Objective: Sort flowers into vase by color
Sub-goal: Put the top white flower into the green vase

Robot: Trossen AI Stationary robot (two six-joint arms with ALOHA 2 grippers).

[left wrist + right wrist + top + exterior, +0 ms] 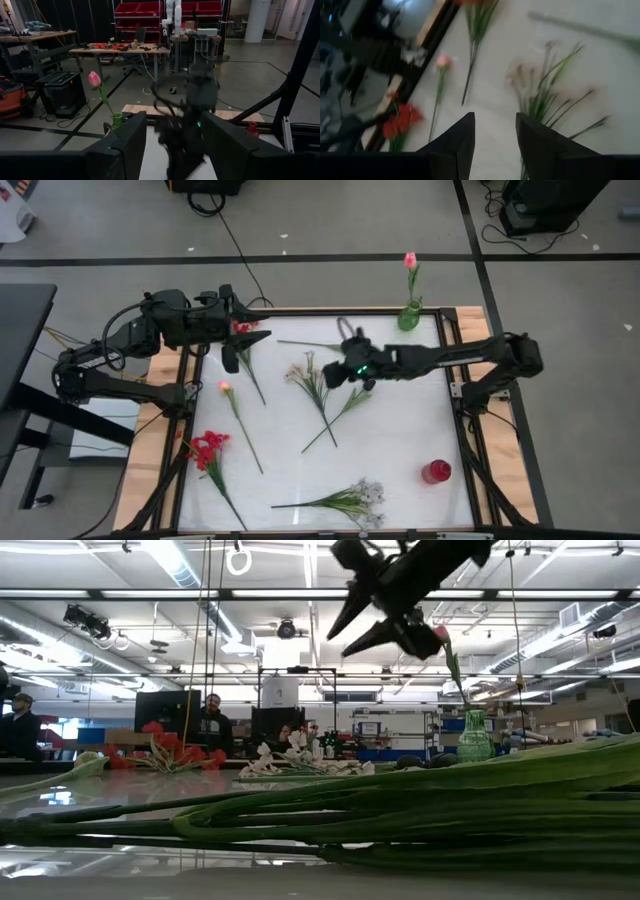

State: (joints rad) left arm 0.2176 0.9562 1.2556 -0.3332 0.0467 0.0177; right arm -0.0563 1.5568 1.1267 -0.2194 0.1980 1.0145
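Both grippers hang open and empty above the white table. My left gripper [250, 330] [175, 142] hovers at the far left, over a red flower [242, 327] whose stem runs toward the near edge. My right gripper [340, 352] [495, 132] [385, 605] is raised over the table's middle, fingers pointing left, beside the pale-bud sprays [312, 378] [540, 92]. On the table lie a pink tulip [226, 389] [443, 60], a red cluster [207, 448] [402, 120] and a white spray [358, 498]. Another pink tulip [410, 260] [94, 78] stands by its stem in a green vase [410, 317] [475, 735].
A red vase [436, 471] stands near the table's near right corner. A bare green stem [305, 343] lies toward the far edge. A black frame [447, 350] runs round the white top. In the low view, people sit in the room behind the table.
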